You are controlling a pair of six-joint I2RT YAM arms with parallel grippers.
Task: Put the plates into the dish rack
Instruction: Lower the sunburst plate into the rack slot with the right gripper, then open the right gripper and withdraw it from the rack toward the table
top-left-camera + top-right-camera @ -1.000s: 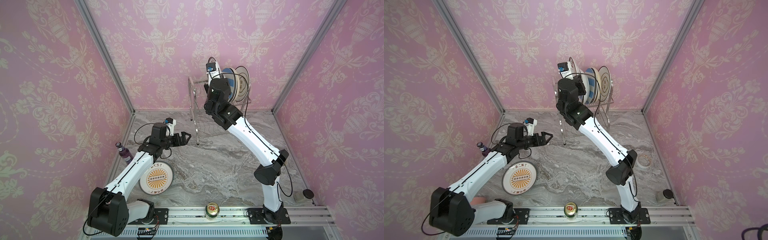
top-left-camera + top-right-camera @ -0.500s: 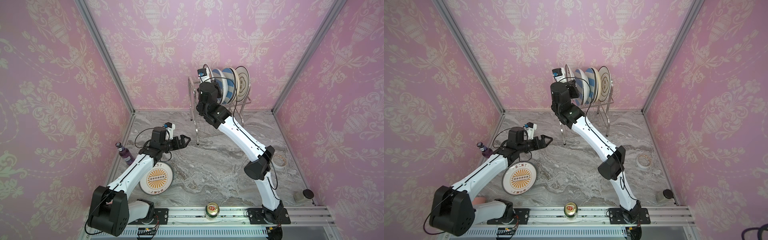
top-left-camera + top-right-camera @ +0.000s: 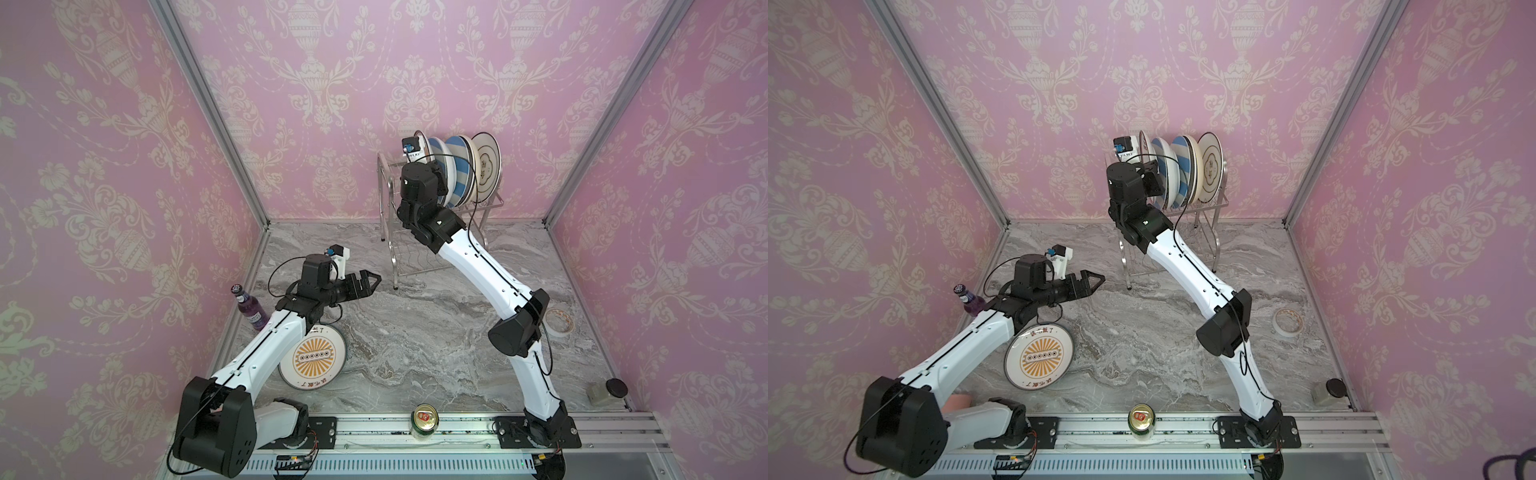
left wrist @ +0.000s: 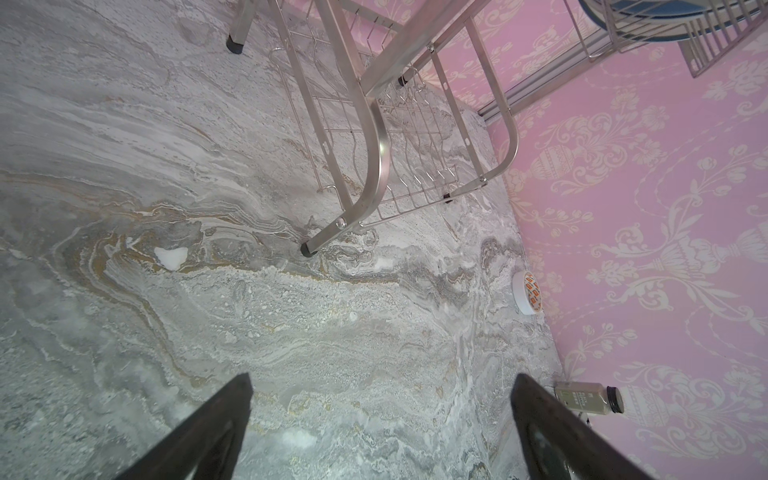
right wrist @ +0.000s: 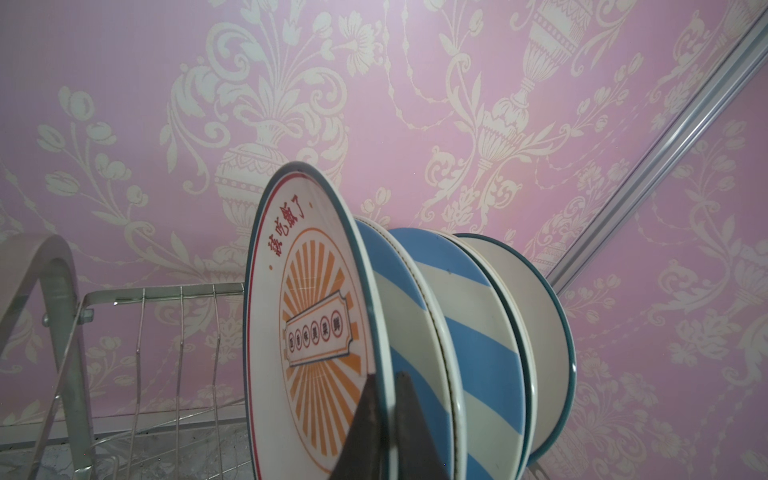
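Atop dish rack (image 4: 373, 137), sunburst plate (image 5: 316, 316) upright, right gripper (image 5: 386, 377) seemingly pinching

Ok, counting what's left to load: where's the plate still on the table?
In both top views the sunburst plate lies flat on the table at front left, partly hidden by the left arm, the purple bottle just behind it.

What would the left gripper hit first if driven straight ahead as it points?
Likely the bare tabletop: the open left gripper points slantwise down at the table in front of the rack. Exact height is unclear, so just where it would touch is uncertain.
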